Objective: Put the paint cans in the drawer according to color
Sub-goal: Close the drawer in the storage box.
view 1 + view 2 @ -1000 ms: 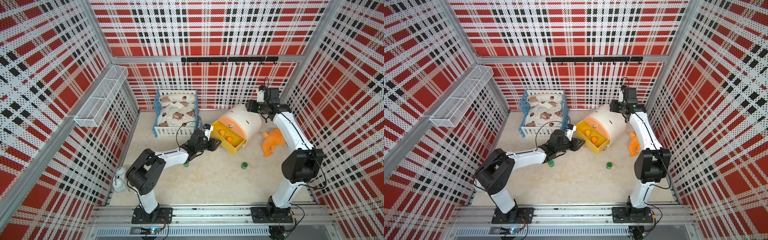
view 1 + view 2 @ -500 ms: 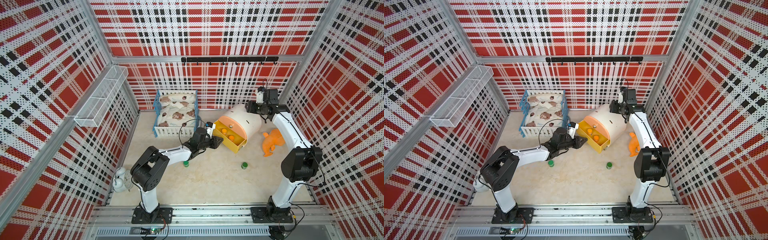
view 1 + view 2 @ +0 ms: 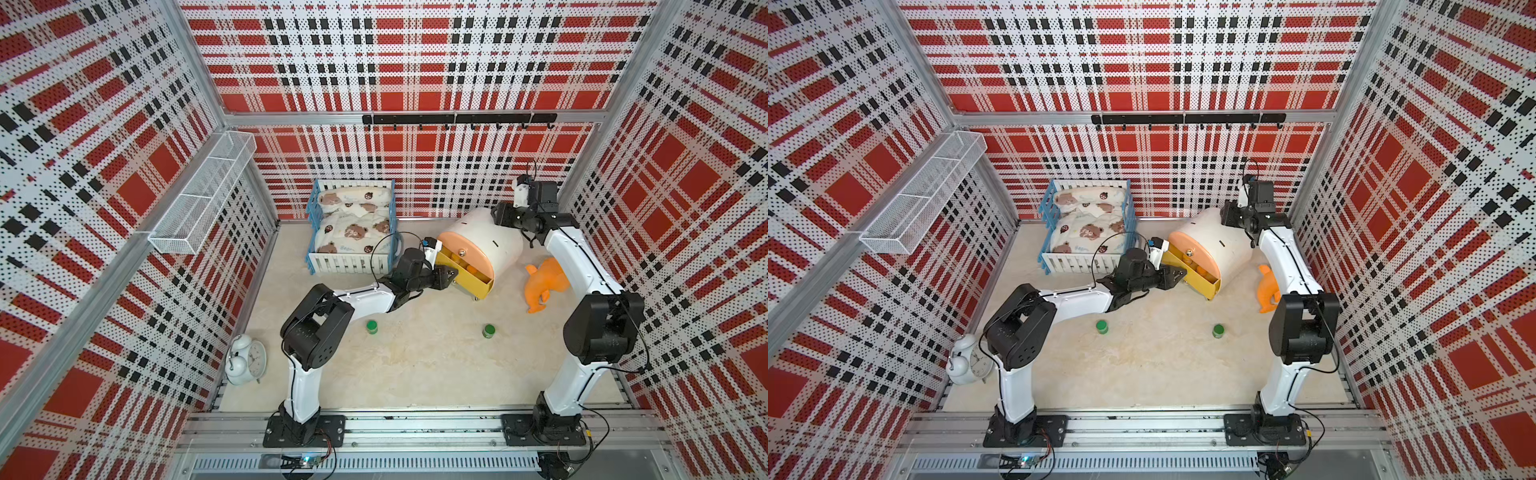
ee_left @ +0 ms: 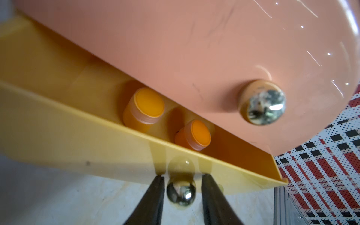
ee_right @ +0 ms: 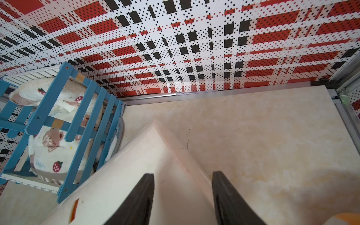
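Left hand (image 3: 1177, 275) at yellow drawer (image 3: 1200, 285), two green paint cans (image 3: 1102, 327) (image 3: 1218, 331) nearby

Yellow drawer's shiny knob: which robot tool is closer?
Left. The left tool has the knob between its jaws; the right tool is at the white cabinet's back end.

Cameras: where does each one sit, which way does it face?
Top views: overhead, front side, looking down on the table; both arms show.
Left wrist: behind the left gripper, facing the yellow drawer and two orange paint cans; fingers show.
Right wrist: behind the right gripper, facing the white cabinet and crib; fingers show.
Shared: both top views and left wrist see the drawer.
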`<state>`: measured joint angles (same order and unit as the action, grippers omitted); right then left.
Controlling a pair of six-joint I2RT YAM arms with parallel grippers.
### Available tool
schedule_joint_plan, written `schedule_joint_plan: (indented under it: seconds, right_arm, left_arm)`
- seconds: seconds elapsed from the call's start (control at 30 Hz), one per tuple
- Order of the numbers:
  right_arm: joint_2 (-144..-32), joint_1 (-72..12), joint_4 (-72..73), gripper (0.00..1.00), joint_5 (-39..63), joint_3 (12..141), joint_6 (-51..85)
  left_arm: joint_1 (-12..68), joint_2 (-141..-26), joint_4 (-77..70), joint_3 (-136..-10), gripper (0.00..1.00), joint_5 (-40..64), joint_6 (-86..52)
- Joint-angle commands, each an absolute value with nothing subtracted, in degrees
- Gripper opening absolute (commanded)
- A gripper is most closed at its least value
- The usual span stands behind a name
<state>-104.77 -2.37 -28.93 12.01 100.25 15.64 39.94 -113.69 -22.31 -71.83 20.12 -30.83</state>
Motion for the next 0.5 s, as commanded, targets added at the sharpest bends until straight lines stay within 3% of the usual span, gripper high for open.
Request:
schedule_joint_plan:
  seconds: [0.0, 0.47]
  right_arm:
    - [-105.4, -2.7, -32.8, 0.54, 15.6, 99.0, 15.6]
    - [-106.3, -2.7, -33.8, 0.53, 17.1, 100.0, 14.8]
  left_arm:
    - [40.5, -116.3, -23.6, -74.9, 0.4, 19.0, -30.8]
    - [40.7, -120.1, -24.6, -78.7, 0.52, 16.6, -30.0]
